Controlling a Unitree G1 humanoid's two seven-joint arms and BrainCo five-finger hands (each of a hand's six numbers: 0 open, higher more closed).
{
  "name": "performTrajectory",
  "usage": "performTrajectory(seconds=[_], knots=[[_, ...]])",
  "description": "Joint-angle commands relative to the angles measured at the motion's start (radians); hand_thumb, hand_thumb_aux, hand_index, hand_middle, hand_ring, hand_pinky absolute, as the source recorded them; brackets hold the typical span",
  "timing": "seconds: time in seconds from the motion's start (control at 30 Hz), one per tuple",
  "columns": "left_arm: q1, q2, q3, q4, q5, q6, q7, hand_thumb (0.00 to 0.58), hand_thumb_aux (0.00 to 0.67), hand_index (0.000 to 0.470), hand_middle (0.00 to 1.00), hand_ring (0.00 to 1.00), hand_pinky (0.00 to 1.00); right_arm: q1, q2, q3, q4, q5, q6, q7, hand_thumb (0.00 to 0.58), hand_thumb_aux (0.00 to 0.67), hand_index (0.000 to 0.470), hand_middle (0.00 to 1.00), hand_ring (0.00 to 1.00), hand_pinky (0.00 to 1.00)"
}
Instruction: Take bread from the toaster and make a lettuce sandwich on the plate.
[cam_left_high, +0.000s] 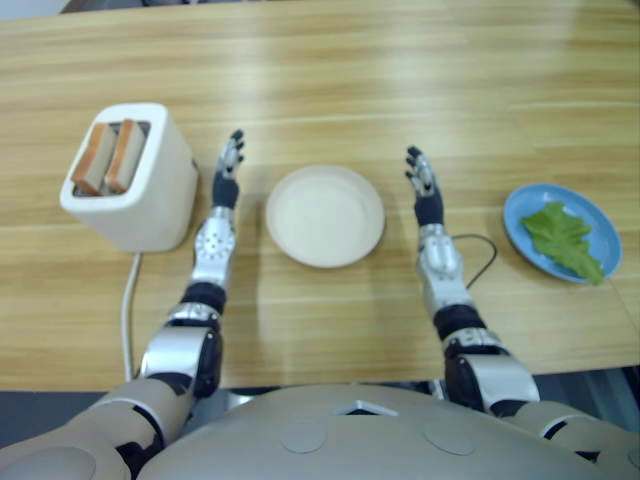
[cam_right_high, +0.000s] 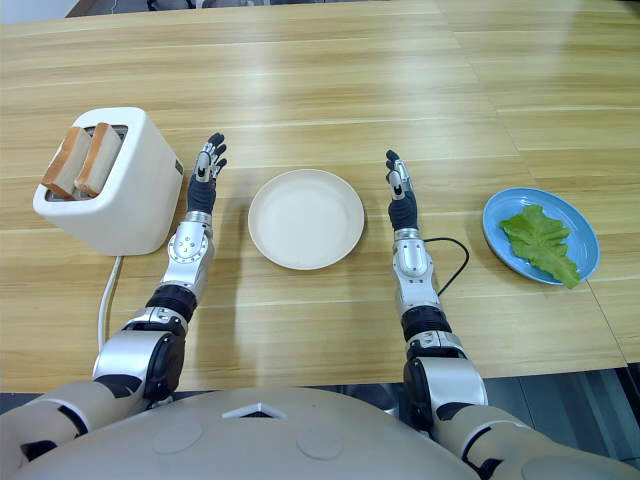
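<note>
Left hand (cam_right_high: 207, 160) and right hand (cam_right_high: 398, 180) both hover low over the wooden table (cam_right_high: 300, 80), fingers straight and apart, holding nothing.

At the far left stands the white toaster (cam_right_high: 95, 195), with two slices of bread (cam_right_high: 80, 160) standing upright in its slots, their tops well clear of the body. The left hand is just beside the toaster's right wall, not touching it. Next comes the round cream plate (cam_right_high: 306, 218), bare, lying between the two hands. The right hand is just past its right rim, with a thin black cable (cam_right_high: 450, 262) looping on the table by that forearm. Well off to the right sits a blue dish (cam_right_high: 578, 220) carrying a leaf of lettuce (cam_right_high: 540, 242).

Nothing has been lifted yet, so the first job, I reckon, is drawing out a slice. The left hand is the natural one for it (it is right next door). It would do well to come in from above, pinch the nearer slice by its exposed top, and pull straight up so the light toaster does not tip or slide.

No label, brand or writing can be read on anything here.
</note>
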Motion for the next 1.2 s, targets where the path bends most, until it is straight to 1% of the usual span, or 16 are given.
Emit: performTrajectory(seconds=[0.03,0.13,0.43,0.5,0.53,0.6,0.67,0.73,0.8,0.83,0.9,0.97,1.07,1.13,1.2], knots=[[0.010,-0.008,0.001,-0.005,-0.011,0.017,-0.011,0.000,0.000,0.000,0.00,0.00,0.00,0.007,0.000,-0.007,0.000,0.013,0.010,0.006,0.000,0.000,0.000,0.00,0.00,0.00],[0.011,-0.008,0.005,-0.008,-0.017,0.026,-0.013,0.000,0.000,0.000,0.00,0.00,0.00,0.012,0.001,-0.001,-0.007,0.019,0.014,0.029,0.000,0.000,0.000,0.00,0.00,0.00],[0.013,-0.009,0.000,-0.024,-0.026,0.033,-0.034,0.000,0.000,0.000,0.00,0.00,0.00,0.014,0.003,-0.007,-0.009,0.027,0.014,0.024,0.000,0.000,0.000,0.00,0.00,0.00],[0.042,-0.009,-0.010,-0.129,-0.040,0.046,-0.058,0.000,0.000,0.000,0.00,0.00,0.00,0.013,0.005,-0.005,-0.007,0.027,0.014,0.023,0.000,0.000,0.000,0.00,0.00,0.00],[0.078,-0.002,-0.023,-0.270,-0.050,0.079,-0.078,0.000,0.000,0.000,0.00,0.00,0.00,0.012,0.006,-0.004,-0.006,0.027,0.015,0.024,0.000,0.000,0.000,0.00,0.00,0.00],[0.156,0.026,-0.043,-0.603,-0.085,0.186,-0.119,0.000,0.000,0.000,0.00,0.00,0.00,0.013,0.008,-0.003,-0.004,0.028,0.016,0.026,0.000,0.000,0.000,0.00,0.00,0.00],[0.217,0.084,-0.043,-0.926,-0.139,0.330,-0.161,0.000,0.000,0.000,0.00,0.00,0.00,0.018,0.011,-0.002,-0.007,0.028,0.019,0.027,0.000,0.000,0.000,0.00,0.00,0.00],[0.253,0.202,0.012,-1.215,-0.251,0.495,-0.212,0.000,0.000,0.000,0.00,0.00,0.00,0.023,0.016,-0.001,-0.011,0.029,0.021,0.028,0.000,0.000,0.000,0.00,0.00,0.00],[0.260,0.362,0.160,-1.398,-0.429,0.639,-0.248,0.000,0.000,0.000,0.00,0.00,0.00,0.028,0.021,-0.002,-0.010,0.032,0.021,0.029,0.000,0.000,0.000,0.00,0.00,0.00],[0.260,0.426,0.229,-1.438,-0.492,0.688,-0.261,0.000,0.000,0.000,0.00,0.00,0.00,0.031,0.023,-0.002,-0.008,0.033,0.020,0.028,0.000,0.000,0.000,0.00,0.00,0.00],[0.261,0.542,0.361,-1.448,-0.539,0.744,-0.289,0.000,0.000,0.000,0.00,0.00,0.00,0.033,0.027,-0.002,-0.003,0.032,0.020,0.025,0.000,0.000,0.000,0.00,0.00,0.00],[0.282,0.636,0.464,-1.418,-0.504,0.771,-0.311,0.000,0.000,0.000,0.00,0.00,0.00,0.032,0.030,0.000,-0.001,0.031,0.021,0.026,0.000,0.000,0.000,0.00,0.00,0.00],[0.372,0.760,0.542,-1.349,-0.300,0.758,-0.339,0.000,0.000,0.000,0.00,0.00,0.00,0.028,0.033,0.001,0.000,0.030,0.024,0.029,0.000,0.000,0.000,0.00,0.00,0.00],[0.423,0.821,0.545,-1.286,-0.133,0.711,-0.318,0.000,0.000,0.000,0.00,0.00,0.00,0.033,0.031,0.001,-0.010,0.030,0.026,0.030,0.000,0.000,0.000,0.00,0.00,0.00],[0.462,0.873,0.524,-1.212,0.057,0.660,-0.257,0.000,0.000,0.000,0.00,0.00,0.00,0.040,0.029,0.000,-0.019,0.030,0.026,0.029,0.000,0.000,0.000,0.00,0.00,0.00]])
